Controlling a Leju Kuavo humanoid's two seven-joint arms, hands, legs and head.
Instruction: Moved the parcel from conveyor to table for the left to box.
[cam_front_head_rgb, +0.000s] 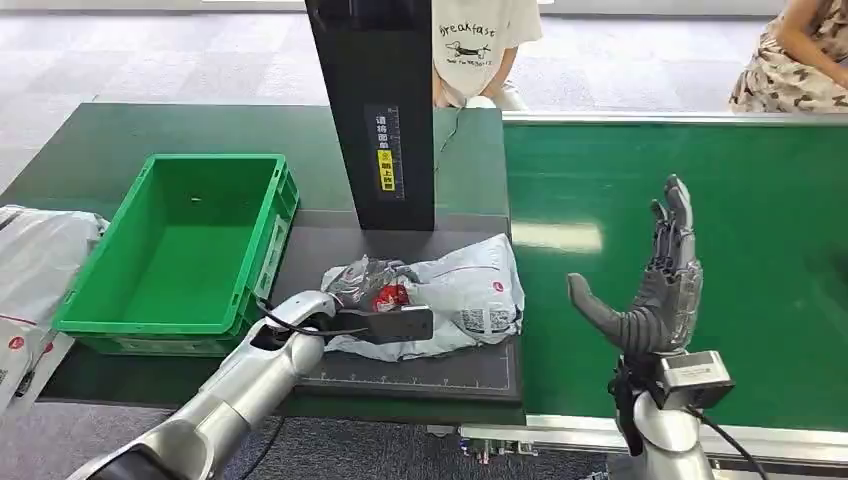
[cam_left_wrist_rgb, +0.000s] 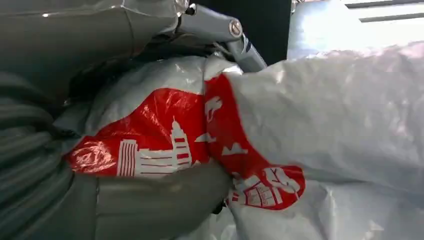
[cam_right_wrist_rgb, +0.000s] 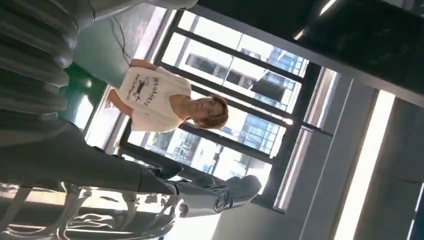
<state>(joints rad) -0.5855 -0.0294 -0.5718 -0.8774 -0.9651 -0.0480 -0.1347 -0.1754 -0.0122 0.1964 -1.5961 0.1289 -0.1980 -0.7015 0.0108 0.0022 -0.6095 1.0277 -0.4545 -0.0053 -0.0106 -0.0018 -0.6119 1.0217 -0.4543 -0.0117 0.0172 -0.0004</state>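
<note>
One parcel (cam_front_head_rgb: 455, 295) gripped between left hand (cam_front_head_rgb: 345, 312) fingers (cam_left_wrist_rgb: 150, 205).

Left hand (cam_front_head_rgb: 352, 322) grips the parcel (cam_front_head_rgb: 455, 295) beside the green crate (cam_front_head_rgb: 262, 262); right hand (cam_front_head_rgb: 660, 285) spread wide over the conveyor (cam_front_head_rgb: 770, 240)

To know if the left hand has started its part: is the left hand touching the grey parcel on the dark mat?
Touching. In the left wrist view the left hand presses against the parcel, its thumb tight on the crumpled plastic with no gap.
</note>
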